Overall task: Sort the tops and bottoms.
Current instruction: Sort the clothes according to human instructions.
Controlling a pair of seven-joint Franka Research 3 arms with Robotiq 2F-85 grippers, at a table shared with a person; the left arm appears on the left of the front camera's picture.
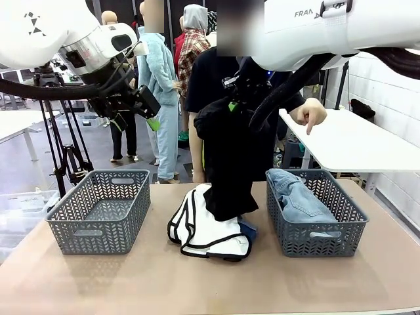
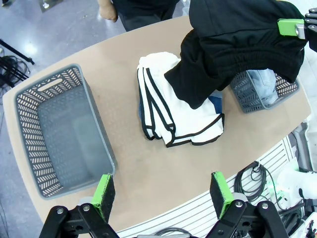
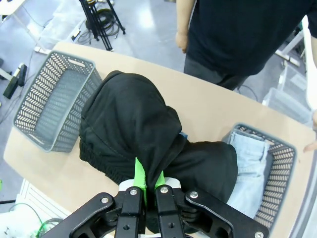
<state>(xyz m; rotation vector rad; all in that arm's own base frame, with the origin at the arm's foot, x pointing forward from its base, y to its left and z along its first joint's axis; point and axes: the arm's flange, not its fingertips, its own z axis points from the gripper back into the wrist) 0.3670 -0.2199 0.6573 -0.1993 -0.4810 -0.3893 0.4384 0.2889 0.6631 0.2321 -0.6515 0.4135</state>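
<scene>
Right jaws pinched shut on black trousers (image 3: 133, 124), which hang below them. Their hem is low over white top with black edging (image 1: 210, 230) on desk (image 1: 197, 282). Darker denim (image 2: 216, 103) peeks out beneath. Light denim (image 1: 298, 197) lies in right basket (image 1: 315, 234). Left jaws wide, nothing between. Step, likely: sorting black trousers. Next: swing them right over basket with light denim, release.

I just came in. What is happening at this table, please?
The right gripper is shut on the black trousers and holds them up above the middle of the table. The white top with black edging lies below, with a bit of darker blue denim at its edge. The light blue denim lies in the right basket, and a person's hand points down on that side. The left gripper hangs open above the table.
</scene>
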